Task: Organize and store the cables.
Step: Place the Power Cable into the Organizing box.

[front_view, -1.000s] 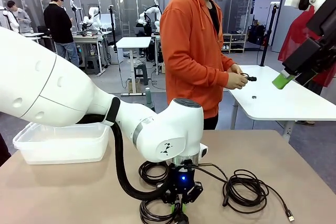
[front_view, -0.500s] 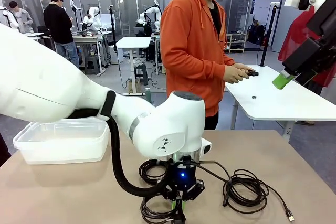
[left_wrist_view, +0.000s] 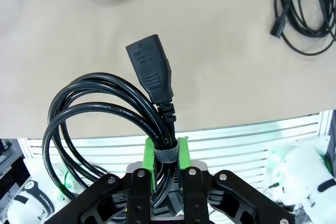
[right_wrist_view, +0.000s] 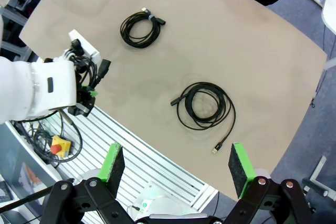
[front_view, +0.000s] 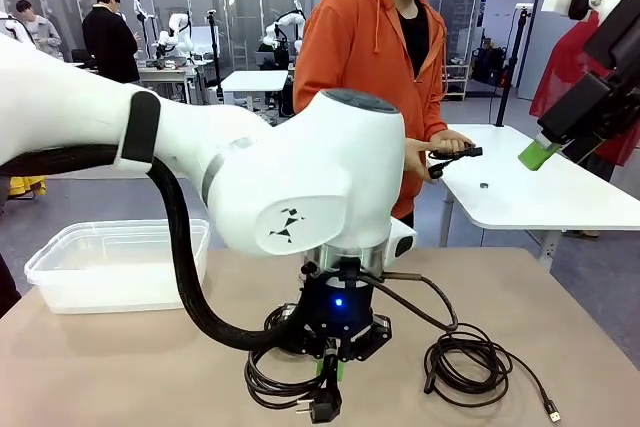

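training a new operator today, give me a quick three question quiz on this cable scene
1. True or false: the left gripper is shut on a coiled power cord.
2. The right gripper is: A) open, above the table; B) shut on a cable; C) open, resting on the tabletop.
3. How many cable coils lie loose on the table?

Key: 1 true. 2 A. 3 two: the smaller coil and the larger coil.
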